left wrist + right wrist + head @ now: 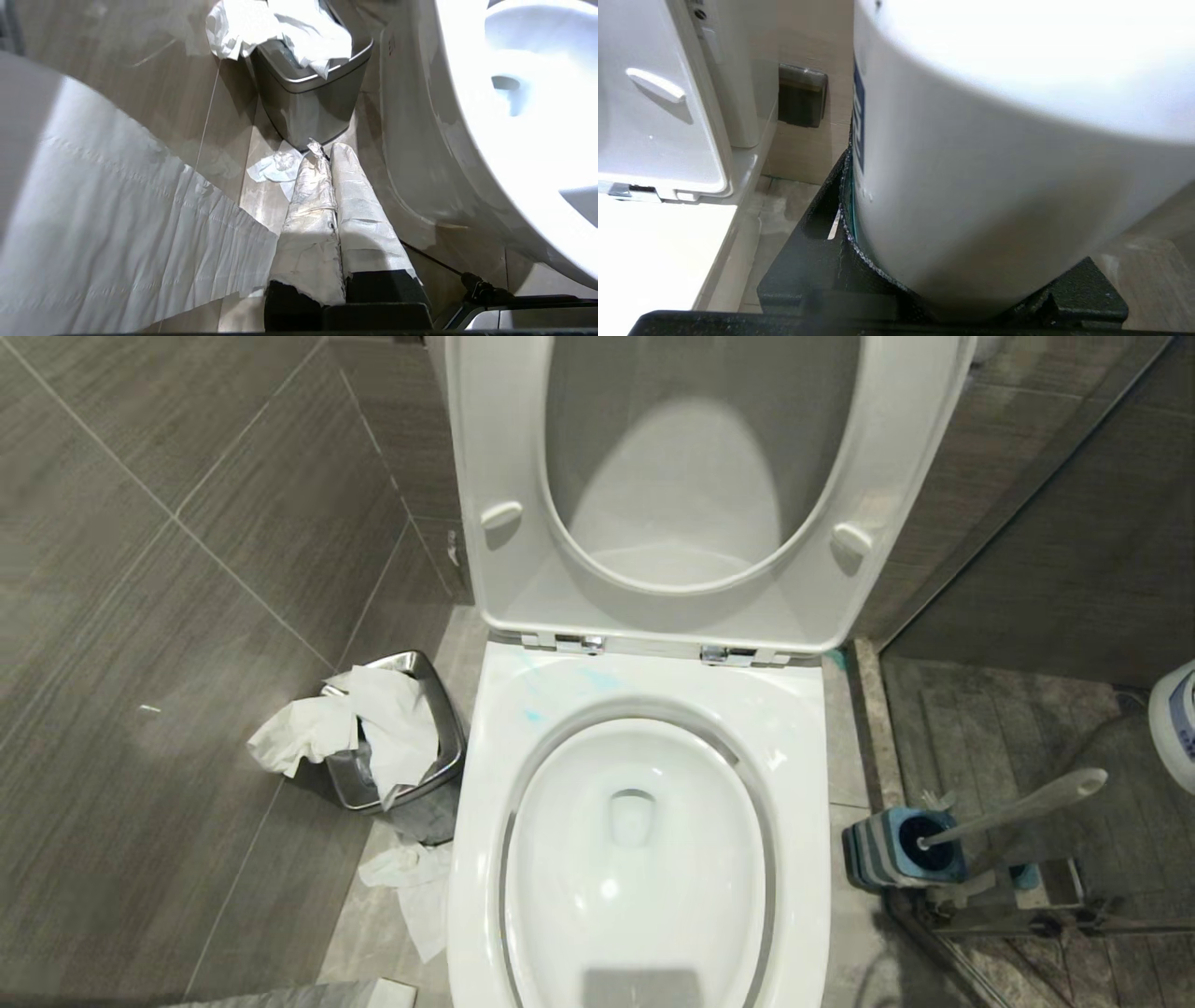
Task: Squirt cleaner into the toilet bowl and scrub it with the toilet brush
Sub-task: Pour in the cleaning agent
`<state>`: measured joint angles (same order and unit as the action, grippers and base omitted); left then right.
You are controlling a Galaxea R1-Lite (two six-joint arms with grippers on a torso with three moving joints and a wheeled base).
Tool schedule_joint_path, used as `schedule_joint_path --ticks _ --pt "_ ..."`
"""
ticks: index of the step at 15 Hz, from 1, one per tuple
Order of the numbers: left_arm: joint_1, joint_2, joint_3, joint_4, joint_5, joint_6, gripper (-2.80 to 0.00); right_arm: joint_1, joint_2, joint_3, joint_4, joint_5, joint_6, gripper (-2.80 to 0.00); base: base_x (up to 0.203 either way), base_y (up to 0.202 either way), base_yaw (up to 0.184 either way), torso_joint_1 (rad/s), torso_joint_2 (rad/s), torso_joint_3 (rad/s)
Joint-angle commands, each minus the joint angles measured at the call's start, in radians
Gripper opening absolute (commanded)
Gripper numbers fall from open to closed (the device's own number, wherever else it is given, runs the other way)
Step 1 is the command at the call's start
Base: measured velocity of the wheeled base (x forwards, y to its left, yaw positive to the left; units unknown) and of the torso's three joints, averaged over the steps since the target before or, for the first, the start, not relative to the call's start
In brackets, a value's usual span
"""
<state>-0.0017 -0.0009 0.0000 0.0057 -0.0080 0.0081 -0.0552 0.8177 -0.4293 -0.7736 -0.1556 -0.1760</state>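
The right gripper (952,261) clamps a white bottle (999,154). The left gripper (327,154) is pinched closed. The toilet bowl (635,859) holds water; the toilet brush (1018,807) sits in its holder (887,849); tissue (373,719) overflows the bin (439,747).

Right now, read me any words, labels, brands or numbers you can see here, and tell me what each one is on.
No text can be read in any view.
Large white plastic bottle held in the right pincer: a dark blue label strip shows at its edge, cut off and too blurred to read.
Same bottle at the head view's right edge: blue print, too small to read.
Glossy white ceramic toilet bowl and shiny steel bin: no markings.
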Motion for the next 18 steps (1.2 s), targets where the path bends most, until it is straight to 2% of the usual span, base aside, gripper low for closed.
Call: schedule_joint_path --ticks 1,7,11,15,18 --pt "0.000 0.001 0.002 -0.001 -0.001 0.000 -2.80 0.000 0.006 0.020 -0.006 -0.008 -0.003 -2.80 0.000 0.000 0.000 0.006 0.00 0.196" --pt "0.000 0.001 0.002 -0.001 0.000 0.003 -2.80 0.002 0.021 0.037 -0.004 -0.007 -0.004 -2.80 0.000 0.000 0.000 0.001 0.00 0.203" --pt "0.000 0.001 0.002 -0.002 0.000 0.003 -2.80 0.011 0.025 0.033 0.059 -0.001 0.003 -2.80 0.000 0.000 0.000 0.004 0.00 0.190" --pt "0.000 0.001 0.002 -0.003 0.000 0.004 -2.80 0.083 0.083 0.025 0.066 -0.004 -0.004 -2.80 0.000 0.000 0.000 0.002 0.00 0.033" --pt "0.000 0.001 0.002 -0.003 0.000 0.003 -2.80 0.101 0.161 -0.017 0.065 -0.009 -0.006 -2.80 0.000 0.000 0.000 0.000 0.00 0.000"
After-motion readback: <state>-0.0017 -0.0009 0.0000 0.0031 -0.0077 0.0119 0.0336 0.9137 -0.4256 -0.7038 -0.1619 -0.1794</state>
